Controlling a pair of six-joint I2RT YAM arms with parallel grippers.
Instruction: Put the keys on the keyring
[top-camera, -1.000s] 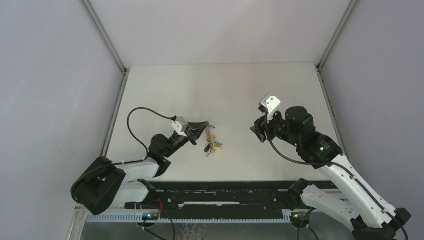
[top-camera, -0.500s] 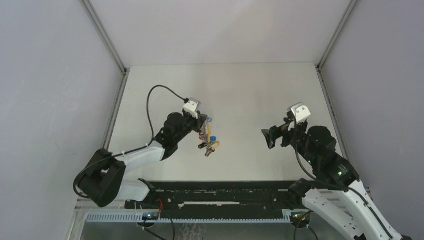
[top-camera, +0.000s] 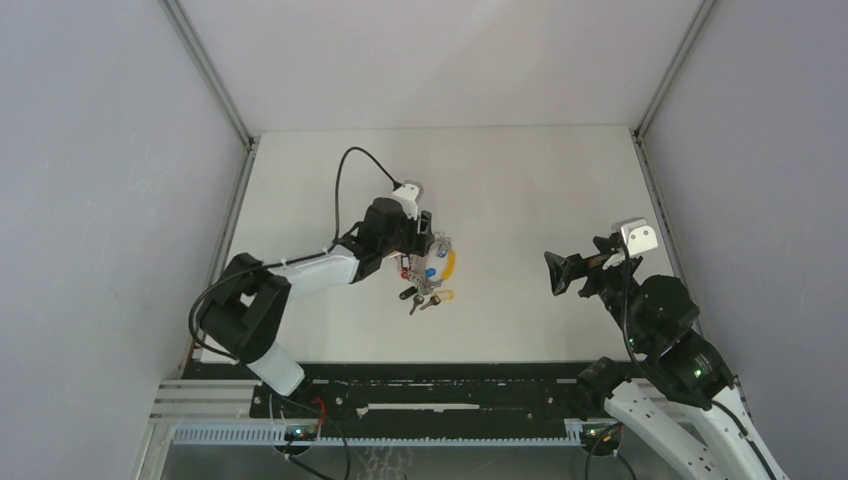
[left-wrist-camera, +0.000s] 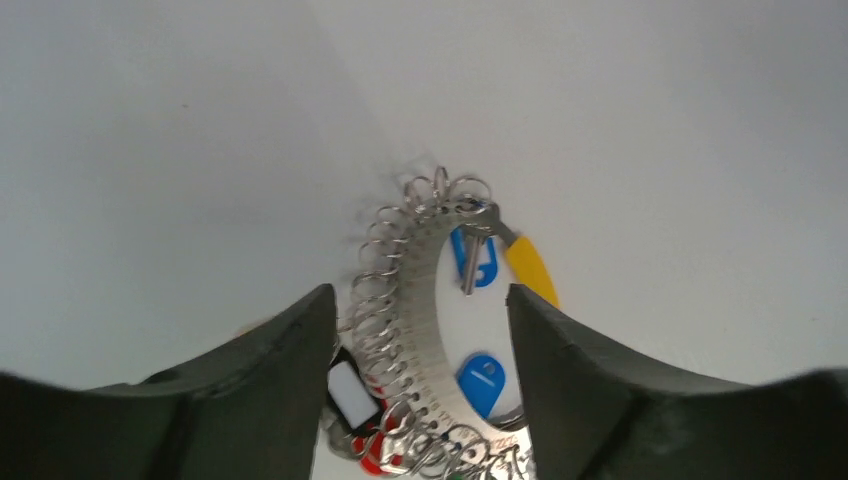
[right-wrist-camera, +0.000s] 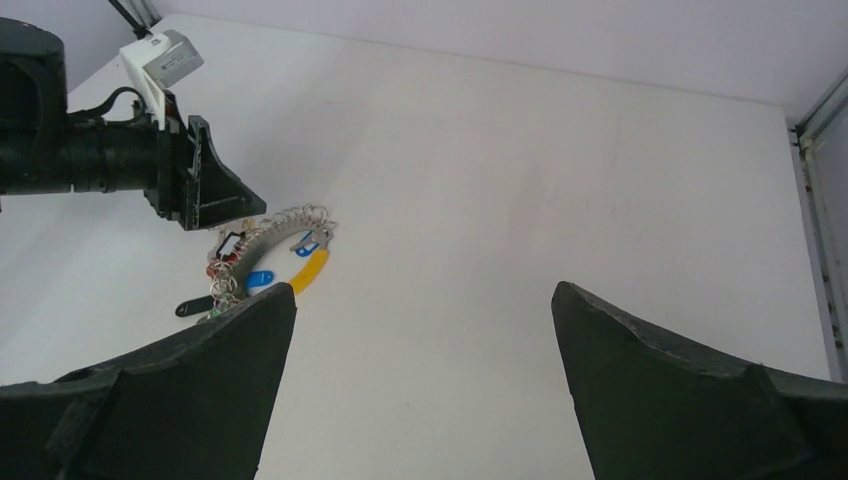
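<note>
The grey chain-like metal keyring with the yellow curved section (top-camera: 450, 263) is lying flat on the white table (top-camera: 540, 180), a bit left of centre. The tiny metal keys with coloured plastic heads (left-wrist-camera: 482, 380) are clustering around it. Two blue ones are sitting inside the loop, and red and black ones are bunching at its near end. The left claw (left-wrist-camera: 420, 297) is hovering right over it, jaws parted either side of the chain, gripping nothing. The right claw (top-camera: 556, 272) is hanging well off to the right, gaping wide and empty.
</note>
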